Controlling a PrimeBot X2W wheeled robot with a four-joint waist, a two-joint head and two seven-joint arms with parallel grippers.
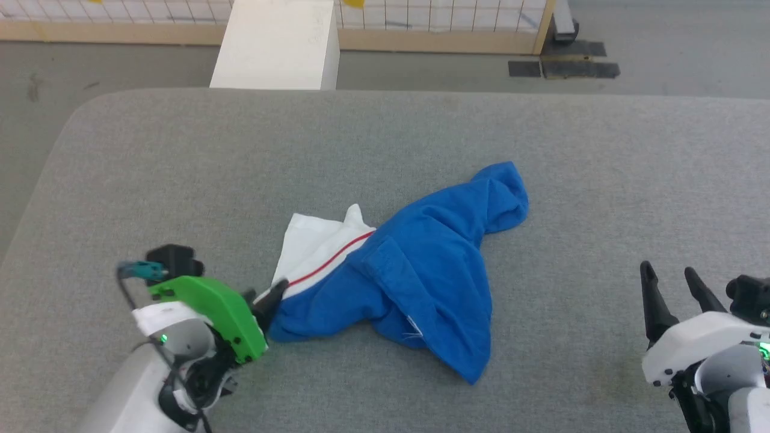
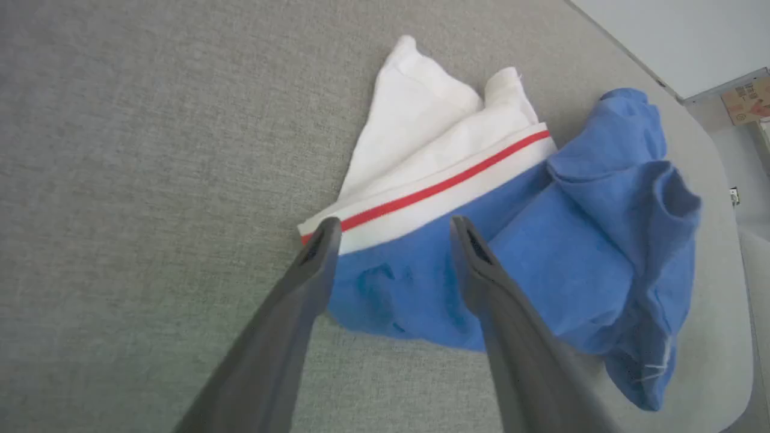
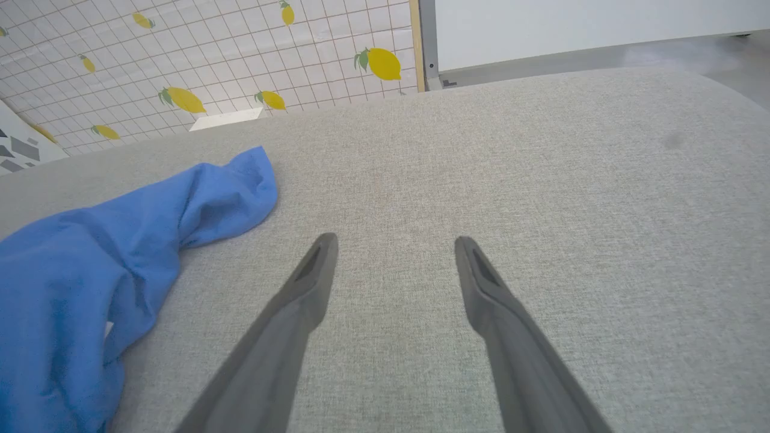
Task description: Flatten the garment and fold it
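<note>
A crumpled bright blue jersey T-shirt (image 1: 421, 270) with white, red-striped trim lies mid-way across the grey fabric-covered surface (image 1: 361, 138), the left gripper (image 2: 394, 231) spread wide at its striped edge, pinching nothing, while the right gripper (image 1: 668, 270), likewise spread, hovers well apart.

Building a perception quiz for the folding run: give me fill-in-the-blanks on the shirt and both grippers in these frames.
The garment has white trim with a ____ stripe.
The left gripper, at that trim, has its jaws ____.
The right gripper hangs over the bare grey table, holding ____.
Missing words: red; open; nothing.
</note>
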